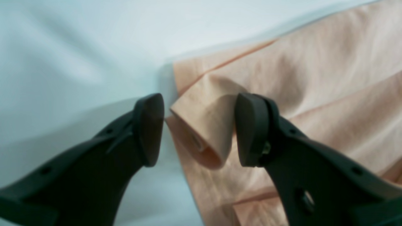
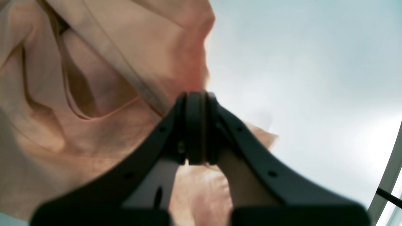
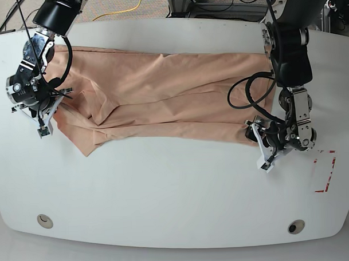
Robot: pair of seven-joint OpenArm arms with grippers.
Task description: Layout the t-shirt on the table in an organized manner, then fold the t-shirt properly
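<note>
Two claws work the peach t-shirt [image 3: 179, 107], spread across the upper half of the base view on the white table [image 3: 165, 194]. My right claw [image 2: 201, 97] is clenched on its fabric at left; my left [image 1: 199, 125] stands open astride a raised fold. I should pinch that fold squarely — both layers — then draw evenly, keeping the edge taut.
</note>
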